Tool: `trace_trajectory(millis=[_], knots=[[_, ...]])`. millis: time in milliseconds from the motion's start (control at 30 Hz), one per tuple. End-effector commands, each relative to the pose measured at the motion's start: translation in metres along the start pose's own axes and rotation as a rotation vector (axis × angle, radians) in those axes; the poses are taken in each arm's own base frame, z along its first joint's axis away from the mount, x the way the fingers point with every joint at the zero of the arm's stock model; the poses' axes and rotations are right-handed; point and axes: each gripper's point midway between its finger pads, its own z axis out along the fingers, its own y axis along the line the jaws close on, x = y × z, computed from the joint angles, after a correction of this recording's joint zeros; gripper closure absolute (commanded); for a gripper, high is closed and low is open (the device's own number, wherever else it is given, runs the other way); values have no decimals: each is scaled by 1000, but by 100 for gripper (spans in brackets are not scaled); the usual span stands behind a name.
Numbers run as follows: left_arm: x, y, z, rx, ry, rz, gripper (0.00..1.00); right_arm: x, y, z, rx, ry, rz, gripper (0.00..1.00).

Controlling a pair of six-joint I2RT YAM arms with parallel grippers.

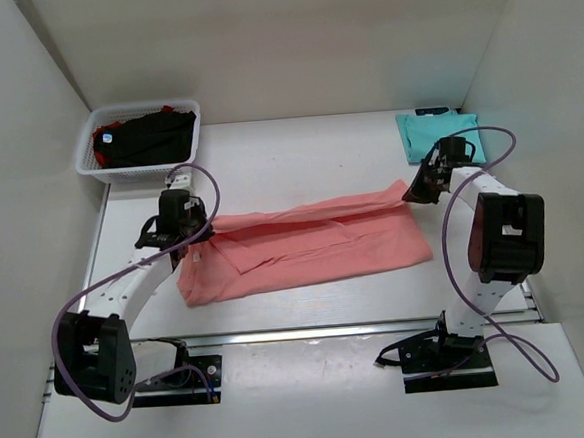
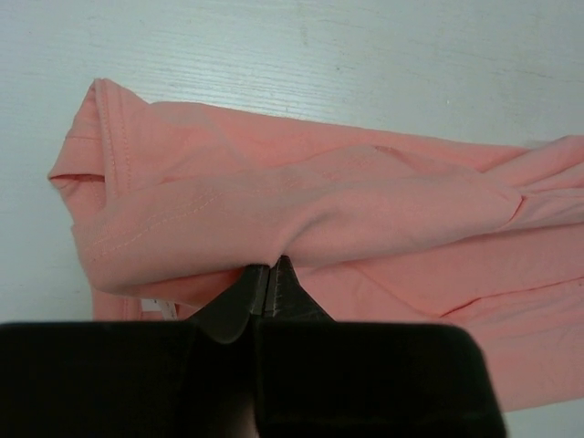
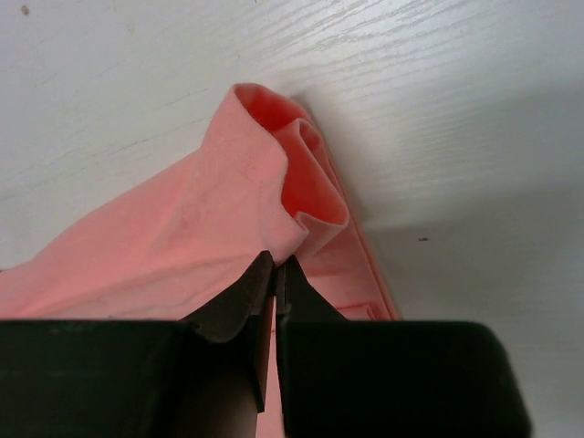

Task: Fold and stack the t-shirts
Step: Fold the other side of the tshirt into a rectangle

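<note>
One white mesh basket (image 1: 86,165), upper left, held a black t-shirt (image 1: 146,137) and a red t-shirt (image 1: 168,109). Both arms reached inward. The left tool (image 2: 269,276) pinched the left end of the salmon-pink t-shirt (image 1: 314,247), and the right tool (image 3: 276,266) pinched its raised right corner. It stretched across mid-frame on the white worktop (image 1: 308,158), with a teal t-shirt (image 1: 441,133) upper right.

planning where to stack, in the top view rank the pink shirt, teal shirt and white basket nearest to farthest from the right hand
1. Pink shirt: its right end is pinched in the right hand.
2. Teal shirt: just behind the hand, back right corner.
3. White basket: back left corner, clearly farthest.
</note>
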Motion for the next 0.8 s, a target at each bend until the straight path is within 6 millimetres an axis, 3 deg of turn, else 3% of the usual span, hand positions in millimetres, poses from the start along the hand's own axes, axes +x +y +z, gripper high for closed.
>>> trace_trajectory(millis=[0, 200, 267, 333, 400, 433, 567, 633, 667, 700, 767], knots=[[-8, -3, -11, 27, -49, 12, 93, -23, 5, -19, -11, -114, -26, 100], [6, 0, -10, 20, -18, 9, 77, -5, -1, -24, -2, -104, -19, 100], [8, 2, -12, 12, -14, 6, 64, 4, -4, -24, 5, -89, -15, 100], [12, 4, -13, -3, -5, -5, 40, 15, -8, -24, 18, -68, -12, 98], [17, 8, -15, -13, -4, -18, 38, 26, -7, -28, 17, -45, -10, 88], [17, 10, -15, -18, -7, -44, 38, 35, -7, -31, 25, -30, -11, 78], [3, 6, -16, -2, -55, -70, 38, 54, -7, -44, 97, -10, -15, 83], [-5, -1, -14, 10, -60, -59, 38, 45, -7, -51, 125, -41, -22, 81], [-1, -3, -10, 7, -41, -45, 39, 37, -4, -53, 131, -56, -43, 80], [-10, -7, -10, 15, -56, -41, 39, 24, -1, -55, 135, -86, -53, 80], [-11, -13, -2, 5, -31, 2, 39, 10, 12, -48, 104, -94, -100, 80]])
